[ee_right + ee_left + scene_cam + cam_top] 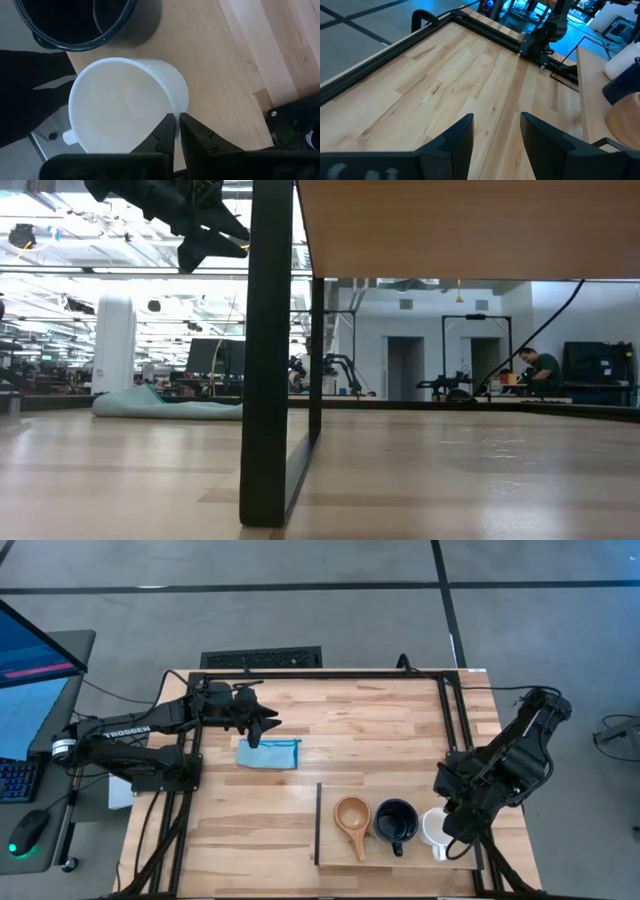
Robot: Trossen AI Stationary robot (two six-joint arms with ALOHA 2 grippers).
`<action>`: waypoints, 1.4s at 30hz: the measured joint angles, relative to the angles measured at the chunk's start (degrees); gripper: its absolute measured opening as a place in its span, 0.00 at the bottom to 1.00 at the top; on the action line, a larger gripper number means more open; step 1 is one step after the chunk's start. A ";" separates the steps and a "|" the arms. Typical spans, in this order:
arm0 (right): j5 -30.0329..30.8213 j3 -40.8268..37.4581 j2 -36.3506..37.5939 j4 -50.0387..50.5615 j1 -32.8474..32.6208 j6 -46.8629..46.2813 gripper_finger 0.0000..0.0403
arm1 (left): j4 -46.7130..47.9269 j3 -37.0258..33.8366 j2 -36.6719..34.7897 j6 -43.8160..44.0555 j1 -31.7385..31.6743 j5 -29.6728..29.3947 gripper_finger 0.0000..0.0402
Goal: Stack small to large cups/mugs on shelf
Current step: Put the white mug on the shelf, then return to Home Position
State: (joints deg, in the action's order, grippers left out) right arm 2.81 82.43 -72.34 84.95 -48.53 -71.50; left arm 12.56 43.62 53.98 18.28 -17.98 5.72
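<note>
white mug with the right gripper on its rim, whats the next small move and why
Probably open the right gripper and lift clear. Its fingers pinch the white mug's rim, and the mug already stands on the shelf beside the black mug and wooden cup, last in the row. The left gripper waits open above the blue cloth.
</note>
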 joint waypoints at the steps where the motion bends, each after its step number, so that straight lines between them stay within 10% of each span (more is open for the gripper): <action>1: 0.00 0.00 0.00 0.00 0.00 0.00 0.12 | 0.01 0.00 0.00 0.00 0.02 0.00 0.38; 42: -2.07 0.00 0.00 -1.65 0.24 0.87 0.38 | -0.01 0.00 0.00 -0.02 0.01 -0.04 0.38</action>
State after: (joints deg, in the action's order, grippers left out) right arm 0.74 82.43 -72.34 83.30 -48.29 -70.64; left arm 12.56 43.62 53.98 18.26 -17.97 5.67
